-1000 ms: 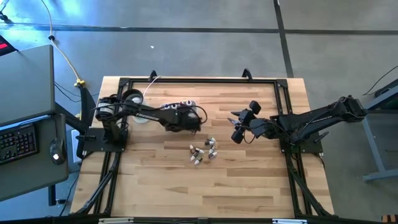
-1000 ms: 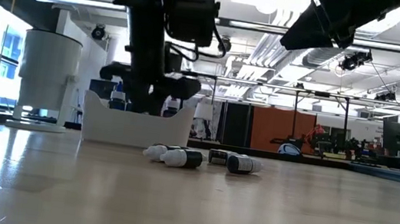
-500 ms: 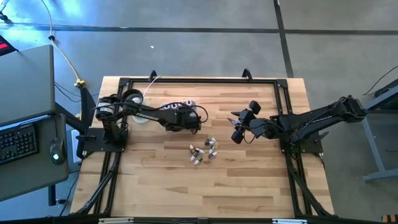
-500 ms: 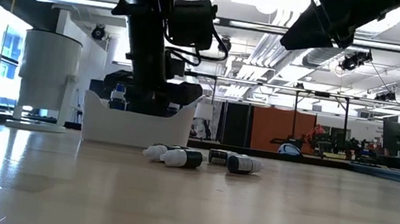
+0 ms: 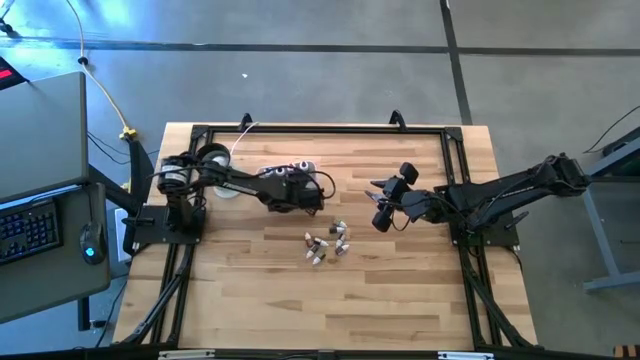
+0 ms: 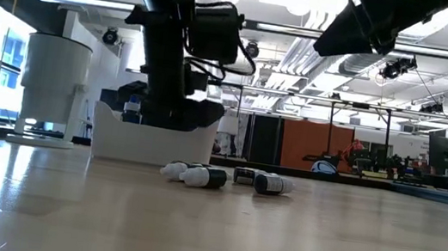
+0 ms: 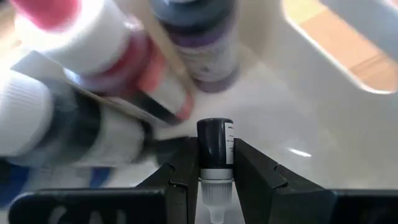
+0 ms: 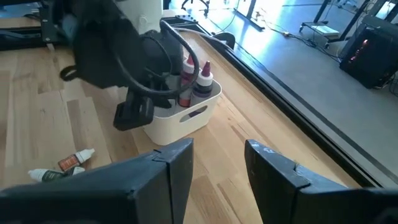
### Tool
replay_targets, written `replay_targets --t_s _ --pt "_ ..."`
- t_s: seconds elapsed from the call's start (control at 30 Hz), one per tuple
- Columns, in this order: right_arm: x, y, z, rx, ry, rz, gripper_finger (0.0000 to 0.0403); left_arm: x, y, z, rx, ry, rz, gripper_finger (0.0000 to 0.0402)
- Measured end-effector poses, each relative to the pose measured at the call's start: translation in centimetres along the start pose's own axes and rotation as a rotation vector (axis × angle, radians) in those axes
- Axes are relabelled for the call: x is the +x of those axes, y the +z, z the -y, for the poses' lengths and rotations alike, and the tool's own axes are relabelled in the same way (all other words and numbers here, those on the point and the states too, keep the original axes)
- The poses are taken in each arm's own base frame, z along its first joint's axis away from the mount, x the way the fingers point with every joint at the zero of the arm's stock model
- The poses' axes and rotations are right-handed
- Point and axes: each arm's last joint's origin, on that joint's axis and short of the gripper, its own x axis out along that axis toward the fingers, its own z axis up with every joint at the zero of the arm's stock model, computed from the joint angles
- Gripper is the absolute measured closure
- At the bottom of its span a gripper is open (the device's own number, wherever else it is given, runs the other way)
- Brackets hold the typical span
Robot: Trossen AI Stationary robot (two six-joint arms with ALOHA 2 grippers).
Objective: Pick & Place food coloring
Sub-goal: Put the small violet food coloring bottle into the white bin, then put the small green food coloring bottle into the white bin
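Note:
My left gripper reaches down into the white square tray and is shut on a dark food coloring bottle. Red, purple and dark bottles stand and lean crowded in the tray around it. Several more bottles lie on their sides on the wood near the table's middle, and they also show in the low view. My right gripper is open and hovers right of the tray, above the table; its wrist view looks past the fingers at the tray. My left gripper pinches the dark bottle by its upper body, just below the white nozzle, between its two fingers. The fingers come from above, pointing down into the tray. The bottle stands upright in the hold, bottom toward the tray floor; whether it rests there I cannot tell.
A tall white cup with a dark round top stands left of the tray by the left arm's base. A black frame runs along the table's edges. Bare wood spreads toward the near edge, in front of the loose bottles.
My left gripper has sunk lower into the tray, still shut on its bottle. The right arm and the loose bottles have kept still.

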Motion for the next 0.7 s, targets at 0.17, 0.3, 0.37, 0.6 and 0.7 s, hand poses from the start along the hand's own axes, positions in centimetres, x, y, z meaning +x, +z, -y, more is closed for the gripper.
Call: replay_targets --t_s 0.17,0.3,0.37,0.6,0.7 --pt "0.0 0.0 0.0 0.000 0.001 0.000 0.0265 0.4 0.2 0.7 0.059 -0.049 0.017 0.0325" --pt "0.0 0.0 0.0 0.000 0.001 0.000 0.0265 0.7 0.4 1.3 0.126 -0.087 0.050 0.0311" --pt "0.0 0.0 0.0 0.001 0.001 0.000 0.0265 0.8 0.6 1.3 0.142 -0.091 0.058 0.0294" --pt "0.1 -0.1 -0.1 0.009 0.029 -0.018 0.0265 0.0 0.9 1.1 0.250 -0.104 0.016 0.0246" --pt "0.4 -0.5 -0.5 0.024 0.100 -0.065 0.0265 -1.6 1.7 0.7 0.272 -0.108 -0.071 0.0244"
